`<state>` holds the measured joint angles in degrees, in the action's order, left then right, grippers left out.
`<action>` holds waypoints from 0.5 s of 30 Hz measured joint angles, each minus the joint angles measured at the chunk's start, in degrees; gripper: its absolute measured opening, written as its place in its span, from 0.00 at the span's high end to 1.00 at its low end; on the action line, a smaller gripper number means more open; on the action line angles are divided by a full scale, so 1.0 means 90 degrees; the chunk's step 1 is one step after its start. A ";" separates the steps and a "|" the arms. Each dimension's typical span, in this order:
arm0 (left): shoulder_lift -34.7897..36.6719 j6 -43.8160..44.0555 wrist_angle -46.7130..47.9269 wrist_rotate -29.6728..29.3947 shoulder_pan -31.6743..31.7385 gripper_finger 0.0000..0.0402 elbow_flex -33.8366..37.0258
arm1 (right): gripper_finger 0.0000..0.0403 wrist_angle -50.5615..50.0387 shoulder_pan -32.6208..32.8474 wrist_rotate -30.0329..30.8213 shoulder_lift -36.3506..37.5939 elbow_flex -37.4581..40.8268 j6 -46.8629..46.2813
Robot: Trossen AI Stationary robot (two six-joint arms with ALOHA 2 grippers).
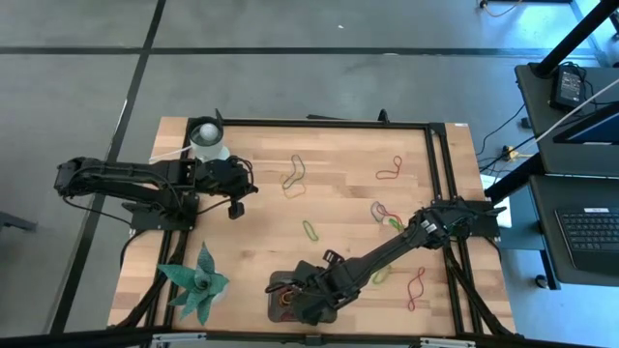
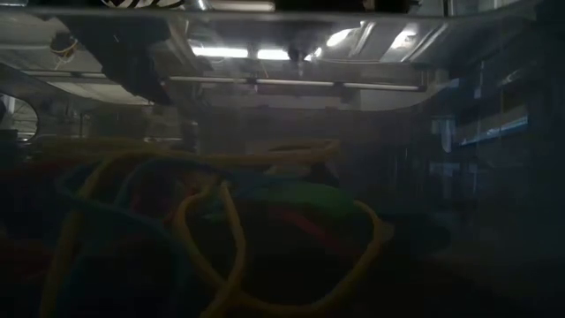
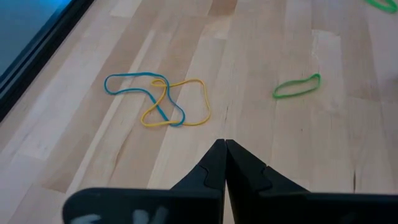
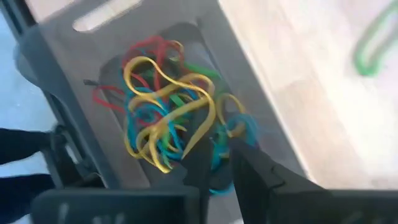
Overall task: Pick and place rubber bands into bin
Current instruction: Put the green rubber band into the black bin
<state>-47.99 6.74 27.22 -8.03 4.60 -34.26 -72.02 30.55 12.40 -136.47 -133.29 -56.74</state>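
Observation:
The bin (image 1: 275, 286), a dark grey tray, sits at the table's near edge and holds a heap of rubber bands (image 4: 161, 106) in yellow, red, teal and green. My right gripper (image 4: 221, 163) points down over that heap, its fingers a little apart, and it is closing. More rubber bands lie loose on the wood, among them a green one (image 1: 309, 230) and a red one (image 1: 390, 169). My left gripper (image 3: 224, 148) is shut above the table's left part, near a blue and a yellow band (image 3: 158, 102). My right gripper comes at the heap in the bin from above, slanting. A yellow band (image 4: 198, 127) runs up to the tip of one finger (image 4: 202, 155). I cannot tell whether the finger touches it. Nothing shows pinched between the two fingers.
A white cup (image 1: 206, 138) stands at the table's far left corner, and a teal leafy ornament (image 1: 198, 285) lies at the near left. A black frame (image 1: 437, 155) borders the table top. The low view shows bands (image 2: 221, 230), close up and dark, with bright lights above.

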 joint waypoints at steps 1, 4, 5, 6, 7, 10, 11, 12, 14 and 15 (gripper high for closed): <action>0.0000 0.0000 0.0000 0.0000 0.0000 1.00 0.0000 | 0.88 -0.0072 0.0000 0.0011 0.0021 0.0000 0.0001; 0.0000 0.0000 0.0000 0.0000 0.0002 1.00 0.0000 | 0.97 -0.0380 0.0000 0.0182 0.0120 0.0000 -0.0015; 0.0000 0.0000 0.0000 0.0002 0.0000 1.00 0.0000 | 0.98 -0.0382 0.0000 0.0299 0.0145 0.0000 -0.0014; -0.0002 0.0000 0.0002 0.0004 0.0000 1.00 0.0000 | 0.98 -0.0373 0.0001 0.0448 0.0159 0.0000 -0.0015; -0.0001 0.0000 -0.0002 0.0007 0.0002 1.00 0.0000 | 0.98 -0.0373 0.0000 0.0575 0.0161 0.0000 -0.0013; -0.0001 0.0000 0.0000 0.0012 0.0000 1.00 0.0002 | 0.98 -0.0350 0.0005 0.0666 0.0159 0.0091 0.0006; 0.0000 -0.0001 -0.0002 0.0012 0.0002 1.00 0.0002 | 0.99 -0.0343 0.0011 0.0668 0.0164 0.0185 0.0003; 0.0000 -0.0018 -0.0002 0.0013 0.0002 1.00 0.0001 | 0.99 -0.0335 0.0021 0.0672 0.0178 0.0288 0.0002; 0.0000 -0.0134 -0.0002 0.0017 0.0000 1.00 0.0002 | 0.99 -0.0219 0.0044 0.0815 0.0242 0.0564 0.0001; 0.0000 -0.0210 -0.0002 0.0017 0.0000 1.00 0.0002 | 0.99 -0.0131 0.0053 0.0918 0.0340 0.0726 0.0002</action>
<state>-47.99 4.85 27.20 -7.88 4.60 -34.24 -73.19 31.02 20.66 -133.41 -126.76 -56.72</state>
